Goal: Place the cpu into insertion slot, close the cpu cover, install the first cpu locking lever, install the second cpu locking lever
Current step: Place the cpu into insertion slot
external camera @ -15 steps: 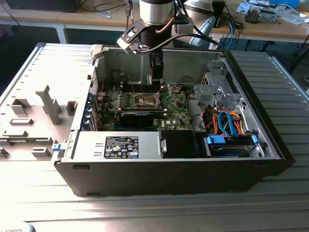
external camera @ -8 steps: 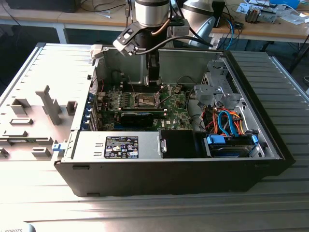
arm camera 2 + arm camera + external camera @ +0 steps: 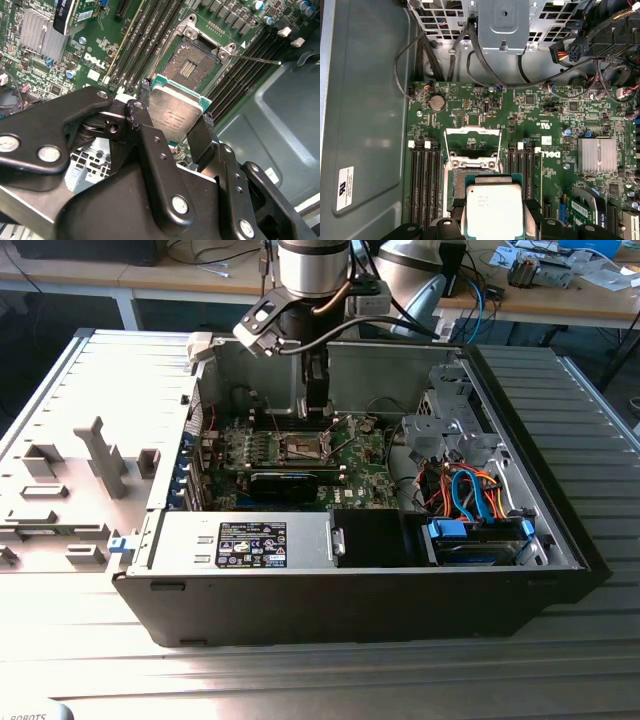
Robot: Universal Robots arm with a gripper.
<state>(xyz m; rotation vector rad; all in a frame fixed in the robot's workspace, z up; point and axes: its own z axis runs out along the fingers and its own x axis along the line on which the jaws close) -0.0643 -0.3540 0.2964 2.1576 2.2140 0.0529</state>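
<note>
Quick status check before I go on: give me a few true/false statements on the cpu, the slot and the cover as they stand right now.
1. The gripper grips the cpu by two opposite edges. True.
2. The cpu is seated in the slot. False: the slot's contact field lies bare, and the cpu is in the gripper, not seated.
3. The cover is shut over the slot. False: it stands open, off the contact field.
4. Memory slots run along both sides of the slot. True.
</note>
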